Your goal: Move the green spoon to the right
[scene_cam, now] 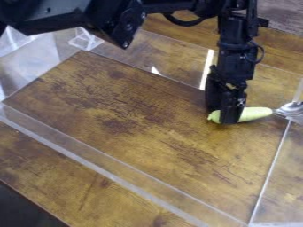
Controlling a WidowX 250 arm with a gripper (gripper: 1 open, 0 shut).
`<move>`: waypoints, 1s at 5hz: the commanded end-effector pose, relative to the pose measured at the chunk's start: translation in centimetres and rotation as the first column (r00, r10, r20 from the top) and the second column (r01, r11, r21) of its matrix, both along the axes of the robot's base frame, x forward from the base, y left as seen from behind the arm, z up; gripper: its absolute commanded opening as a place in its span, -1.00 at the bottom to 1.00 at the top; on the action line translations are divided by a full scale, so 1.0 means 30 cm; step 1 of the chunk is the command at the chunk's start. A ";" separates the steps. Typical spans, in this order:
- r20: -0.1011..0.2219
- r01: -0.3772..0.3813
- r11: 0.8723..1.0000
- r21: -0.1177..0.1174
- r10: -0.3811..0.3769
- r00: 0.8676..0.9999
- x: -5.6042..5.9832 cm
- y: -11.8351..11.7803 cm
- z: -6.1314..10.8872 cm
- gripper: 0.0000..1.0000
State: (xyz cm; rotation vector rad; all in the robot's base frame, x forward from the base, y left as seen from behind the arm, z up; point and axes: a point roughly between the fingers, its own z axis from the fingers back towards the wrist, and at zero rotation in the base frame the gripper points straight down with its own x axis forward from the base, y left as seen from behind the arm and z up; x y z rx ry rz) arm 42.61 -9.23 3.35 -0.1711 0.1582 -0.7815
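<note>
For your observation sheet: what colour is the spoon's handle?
Yellow-green, on the green spoon; the camera view shows it.

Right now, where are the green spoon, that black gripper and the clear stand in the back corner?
green spoon [245, 114]: camera view, on its yellow-green handle.
gripper [221, 107]: camera view, between its fingertips.
clear stand [85, 40]: camera view, on its sloping panel.

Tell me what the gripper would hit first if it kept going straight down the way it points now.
Most likely the green spoon: the gripper points steeply down, right over the spoon's yellow-green handle end, with the wooden table just beneath. Whether the fingers already touch the spoon cannot be told from this view.
</note>
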 end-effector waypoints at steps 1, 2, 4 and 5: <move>0.060 -0.040 0.999 -0.009 0.041 0.997 0.012 0.053 0.074 1.00; 0.051 -0.057 0.998 -0.006 0.057 0.997 0.023 0.093 0.105 1.00; 0.048 -0.165 0.986 0.013 0.164 0.985 0.004 0.152 0.173 1.00; 0.063 -0.259 0.965 0.029 0.257 0.964 -0.029 0.171 0.218 1.00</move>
